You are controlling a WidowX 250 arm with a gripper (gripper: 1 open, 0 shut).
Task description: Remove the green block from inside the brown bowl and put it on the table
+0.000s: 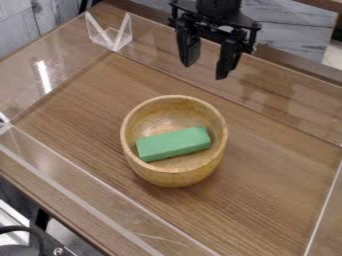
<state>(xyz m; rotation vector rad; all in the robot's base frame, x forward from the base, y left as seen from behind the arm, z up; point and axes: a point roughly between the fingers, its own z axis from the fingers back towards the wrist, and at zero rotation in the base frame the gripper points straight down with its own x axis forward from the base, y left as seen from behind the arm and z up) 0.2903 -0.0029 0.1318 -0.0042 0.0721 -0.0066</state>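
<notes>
Camera view: brown bowl (174, 140) sits on the table (267, 120), roughly mid-surface. Green block (174, 144) lies flat inside the bowl on its bottom, long side running slightly diagonal, right end a bit farther back than left. Gripper (213, 55) hangs above and behind the bowl, pointing down, well apart from the rim and not touching the block. Its dark fingers (223, 62) are spread with a gap between them, jaws parted and holding nothing. Clear acrylic wall (107, 30) stands behind the bowl to the left, at the table's far edge.
</notes>
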